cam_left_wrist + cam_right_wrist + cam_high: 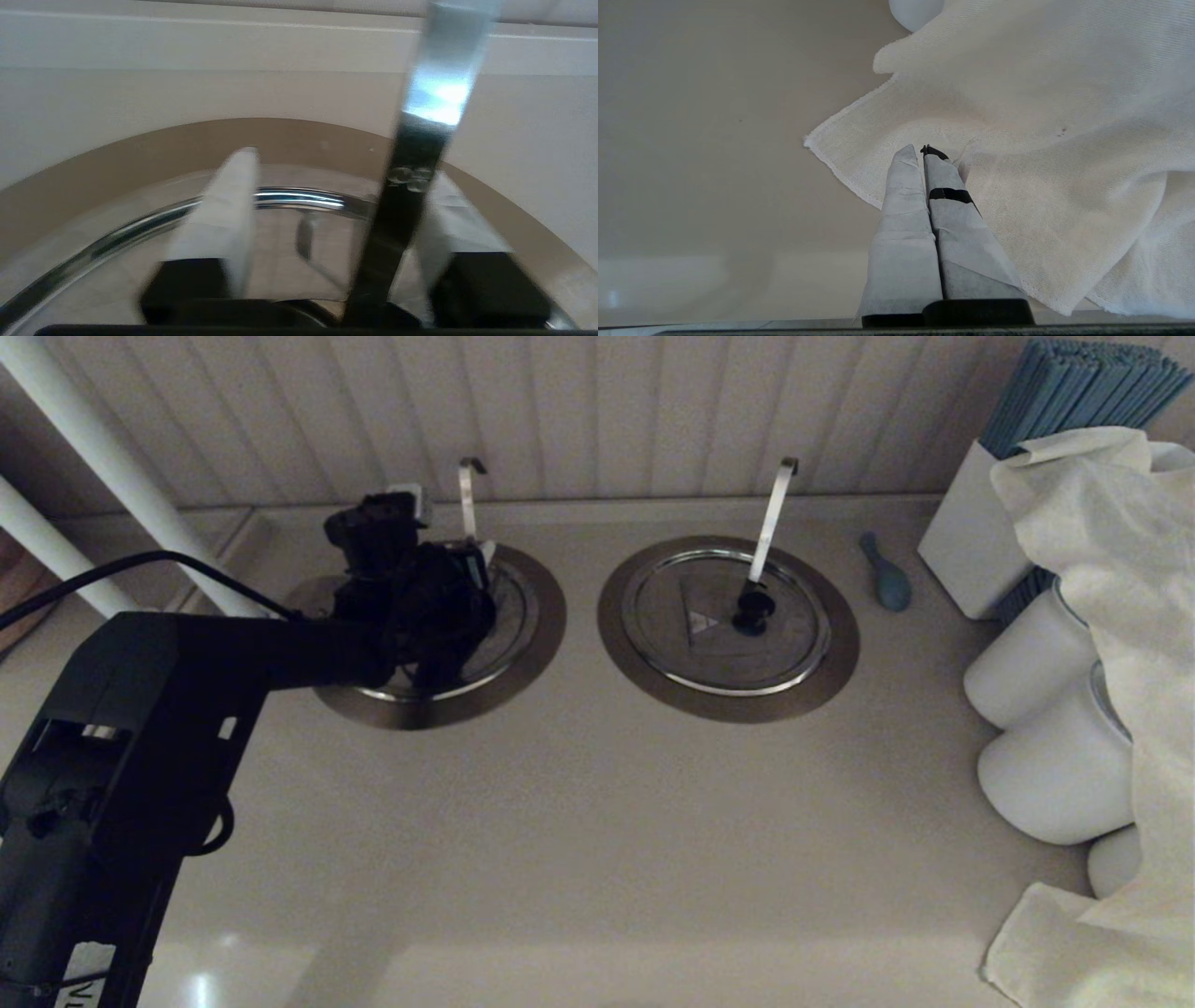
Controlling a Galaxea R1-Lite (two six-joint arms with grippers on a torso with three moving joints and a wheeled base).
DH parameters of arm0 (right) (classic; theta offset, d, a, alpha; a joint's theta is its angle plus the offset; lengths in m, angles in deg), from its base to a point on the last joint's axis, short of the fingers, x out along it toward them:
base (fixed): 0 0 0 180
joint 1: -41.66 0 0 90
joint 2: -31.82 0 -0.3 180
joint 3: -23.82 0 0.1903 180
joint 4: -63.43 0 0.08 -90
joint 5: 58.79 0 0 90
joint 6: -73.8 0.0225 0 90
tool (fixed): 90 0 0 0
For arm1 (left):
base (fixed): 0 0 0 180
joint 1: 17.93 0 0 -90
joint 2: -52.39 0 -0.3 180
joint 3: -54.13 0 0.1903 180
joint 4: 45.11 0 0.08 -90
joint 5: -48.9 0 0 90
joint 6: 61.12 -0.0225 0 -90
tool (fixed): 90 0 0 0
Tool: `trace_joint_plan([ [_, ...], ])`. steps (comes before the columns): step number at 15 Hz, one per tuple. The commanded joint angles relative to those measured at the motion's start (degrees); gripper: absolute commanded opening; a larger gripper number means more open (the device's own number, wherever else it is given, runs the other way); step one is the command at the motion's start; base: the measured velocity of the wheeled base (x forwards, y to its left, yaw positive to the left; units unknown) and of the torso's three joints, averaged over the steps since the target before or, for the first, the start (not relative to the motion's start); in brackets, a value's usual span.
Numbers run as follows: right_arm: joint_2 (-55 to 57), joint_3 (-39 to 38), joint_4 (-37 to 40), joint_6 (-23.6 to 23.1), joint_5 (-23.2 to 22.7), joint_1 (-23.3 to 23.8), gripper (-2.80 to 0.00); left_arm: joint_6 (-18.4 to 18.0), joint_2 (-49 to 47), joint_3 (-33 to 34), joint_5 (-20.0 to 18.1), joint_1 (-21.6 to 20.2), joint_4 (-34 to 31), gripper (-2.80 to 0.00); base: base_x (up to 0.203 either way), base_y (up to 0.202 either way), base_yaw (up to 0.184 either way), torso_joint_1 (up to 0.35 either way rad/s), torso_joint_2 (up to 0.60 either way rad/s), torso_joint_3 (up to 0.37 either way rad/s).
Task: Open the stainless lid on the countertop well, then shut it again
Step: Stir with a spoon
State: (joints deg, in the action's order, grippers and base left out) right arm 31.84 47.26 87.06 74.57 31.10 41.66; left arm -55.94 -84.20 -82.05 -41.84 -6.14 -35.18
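The stainless lid [512, 616] lies flat in the countertop well [549, 607] at the left, with its thin upright ladle handle [467, 499] rising behind. My left gripper [464, 581] hovers low over this lid and hides its knob in the head view. In the left wrist view the left gripper [341, 186] is open, its white fingers [233, 205] apart above the lid [280, 252]. The ladle handle [420, 154] stands between them, close to one finger. My right gripper [922, 151] is shut on nothing and parked over a white cloth [1041, 140].
The twin lid [672, 607] with a black knob [752, 609] and a thin slanted handle [773, 513] sits in the right ring. A blue spoon-like thing [887, 574], white jars [1027, 663], a draped cloth [1120, 569] and a box of blue sticks [1074, 383] crowd the right. The panelled wall stands close behind.
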Motion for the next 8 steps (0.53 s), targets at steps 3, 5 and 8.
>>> trace_joint_plan([
  [3,0.1,0.0,0.0,0.0,0.0,0.0,-2.80,1.7,0.2,0.0,0.1,0.3,0.3,-2.80,0.000,0.000,0.000,0.000,0.00,0.000],
  [5,0.0,0.0,0.0,0.0,0.0,0.0,-2.80,2.2,0.6,0.0,0.1,0.3,2.0,-2.80,0.000,0.000,0.000,0.000,0.00,0.000],
  [8,0.0,0.0,0.0,0.0,0.0,0.0,-2.80,2.2,1.3,0.5,0.3,0.5,4.1,-2.80,0.000,0.000,0.000,0.000,0.00,0.000],
])
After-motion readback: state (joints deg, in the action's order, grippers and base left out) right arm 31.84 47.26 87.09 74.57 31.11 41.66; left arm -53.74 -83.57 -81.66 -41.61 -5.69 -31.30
